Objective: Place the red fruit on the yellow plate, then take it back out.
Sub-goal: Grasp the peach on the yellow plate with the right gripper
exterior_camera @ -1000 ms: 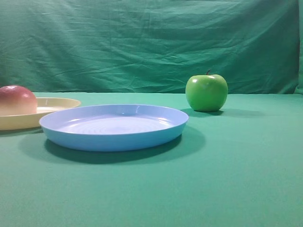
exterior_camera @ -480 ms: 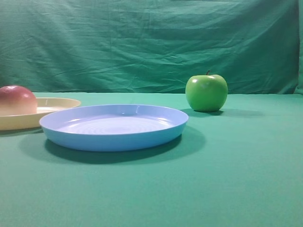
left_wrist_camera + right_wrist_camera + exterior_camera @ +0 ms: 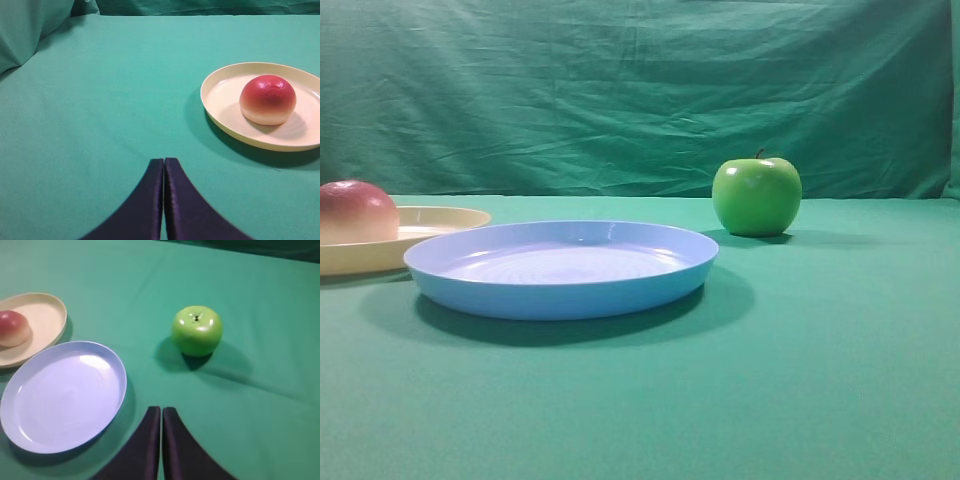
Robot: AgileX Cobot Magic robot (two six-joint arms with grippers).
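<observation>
The red fruit [image 3: 356, 211] rests inside the yellow plate [image 3: 440, 222] at the far left of the exterior view. In the left wrist view the red fruit [image 3: 267, 99] sits in the yellow plate [image 3: 220, 102] well ahead and to the right of my left gripper [image 3: 164, 161], which is shut and empty. The right wrist view shows the red fruit [image 3: 12, 328] and yellow plate [image 3: 47, 315] far to the left of my right gripper [image 3: 161, 410], also shut with nothing in it. Neither gripper appears in the exterior view.
A light blue plate [image 3: 620, 285] lies in the middle, next to the yellow plate; the right wrist view has the blue plate [image 3: 30, 435] left of my right gripper. A green apple [image 3: 756, 195] stands at the back right, ahead of the right gripper as the green apple [image 3: 197, 330]. Green cloth covers table and backdrop.
</observation>
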